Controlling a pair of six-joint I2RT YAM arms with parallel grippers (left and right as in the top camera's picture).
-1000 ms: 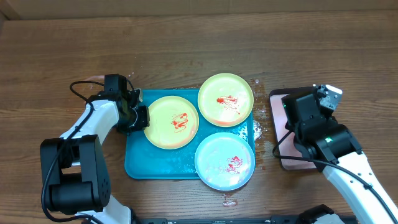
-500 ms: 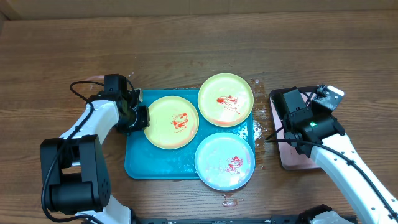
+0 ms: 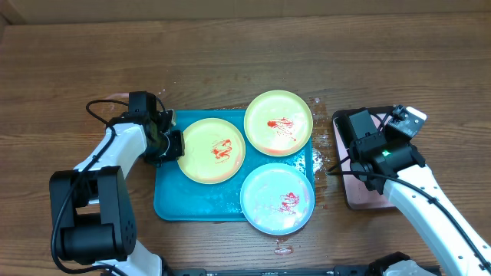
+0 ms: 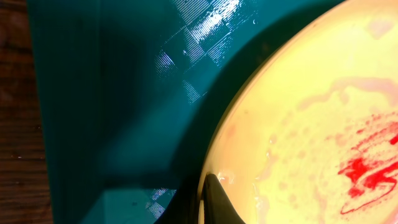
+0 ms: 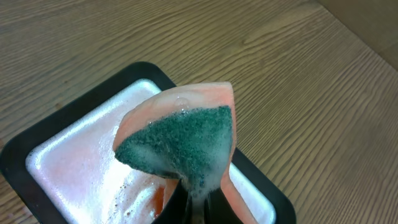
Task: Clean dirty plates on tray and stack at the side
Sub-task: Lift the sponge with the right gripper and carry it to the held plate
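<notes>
Three sauce-smeared plates lie on the teal tray (image 3: 173, 203): a yellow-green plate (image 3: 211, 150) at left, a second yellow-green plate (image 3: 278, 123) overhanging the far right corner, and a light blue plate (image 3: 277, 198) at the near right. My left gripper (image 3: 170, 142) is shut on the left plate's rim; in the left wrist view one finger (image 4: 217, 202) lies on the plate (image 4: 298, 124) above the tray (image 4: 112, 93). My right gripper (image 3: 354, 136) is shut on a soapy green-and-orange sponge (image 5: 180, 140), held above the soapy pink tray (image 5: 81, 162).
The black-rimmed pink tray (image 3: 368, 195) sits right of the teal tray, under the right arm. A small red sauce spot (image 3: 284, 248) lies on the table near the front edge. Wet splashes (image 3: 322, 142) mark the wood between the two trays.
My right arm has swung a little left over the pink tray with the sponge, then held still. The left arm and the plates have not moved.
</notes>
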